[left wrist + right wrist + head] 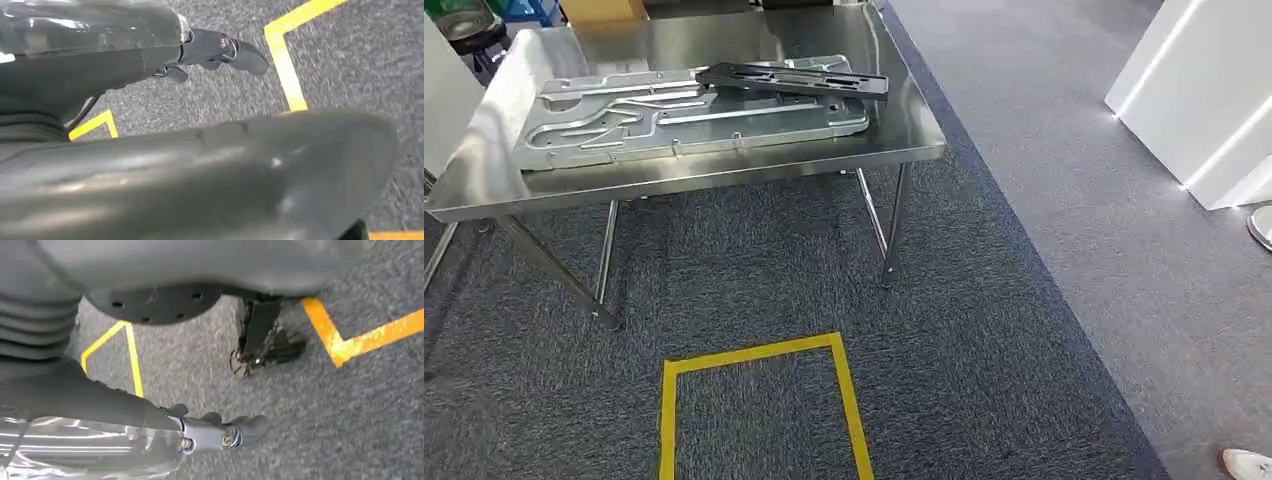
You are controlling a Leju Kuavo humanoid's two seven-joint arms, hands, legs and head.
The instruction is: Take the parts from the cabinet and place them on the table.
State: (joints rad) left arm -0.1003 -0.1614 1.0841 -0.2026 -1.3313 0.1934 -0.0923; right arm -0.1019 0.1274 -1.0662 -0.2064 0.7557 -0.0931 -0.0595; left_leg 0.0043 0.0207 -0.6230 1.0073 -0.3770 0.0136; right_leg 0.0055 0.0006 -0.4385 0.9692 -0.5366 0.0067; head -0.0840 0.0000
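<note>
The left hand (215, 52) hangs over grey carpet (350, 60) with its fingers (247, 56) stretched out and slightly apart, holding nothing and touching nothing; yellow tape (284, 60) runs on the floor beneath it. The right hand (220, 432) likewise hangs above the carpet, its fingers (252, 427) extended and spread a little, empty and clear of everything; tape lines lie on the floor on either side of it.

In the head view two parts lie on a steel table (724, 175) at the far left of the scene; the silver plate (684, 120) is a large stamped sheet lying flat, its long axis running left to right along the table, its near edge close to the table's near rim; the black bracket (794, 80) is a long narrow piece resting on top of the plate's far right portion, its long axis also roughly left to right but skewed, the left end farther away and the right end nearer, reaching the plate's right edge. A yellow tape square (764, 400) marks the dark carpet near the robot, in front of the table; a white cabinet (1204, 90) stands at the far right on lighter carpet; a white shoe (1249, 464) shows at the near right corner.
</note>
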